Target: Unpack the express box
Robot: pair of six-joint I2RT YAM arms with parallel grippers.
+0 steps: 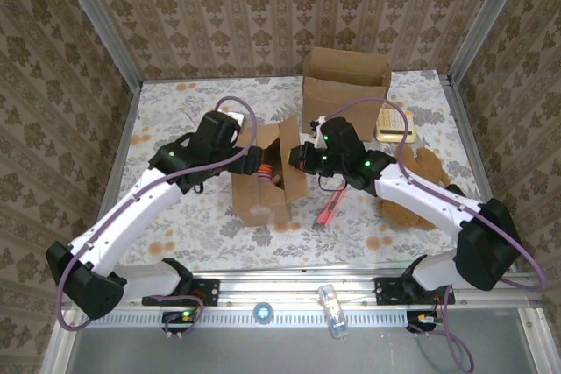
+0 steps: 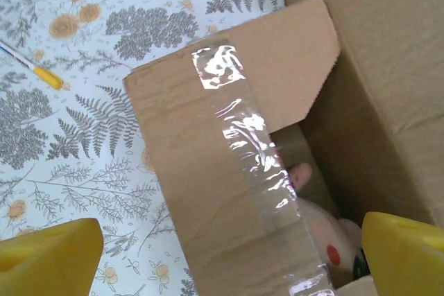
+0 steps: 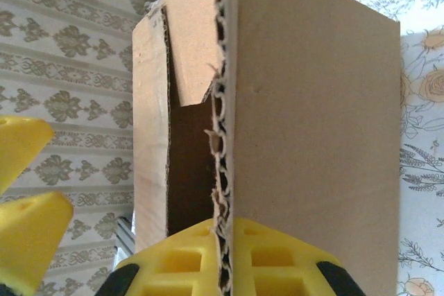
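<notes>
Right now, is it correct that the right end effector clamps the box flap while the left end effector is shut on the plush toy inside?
Not quite: the left end effector is open above the plush toy, holding nothing, as the left wrist view shows. The right end effector does clamp the box flap.

Cardboard box (image 1: 263, 199): two; arm (image 1: 140, 208): two; brown plush (image 1: 427, 162): one.

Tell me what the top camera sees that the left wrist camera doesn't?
Top camera: a second box at the back, a brown toy, a thin red thing. Left wrist camera: shiny tape on the flap, a yellow-tipped stick on the table. Both: the open box and the flowery table.
</notes>
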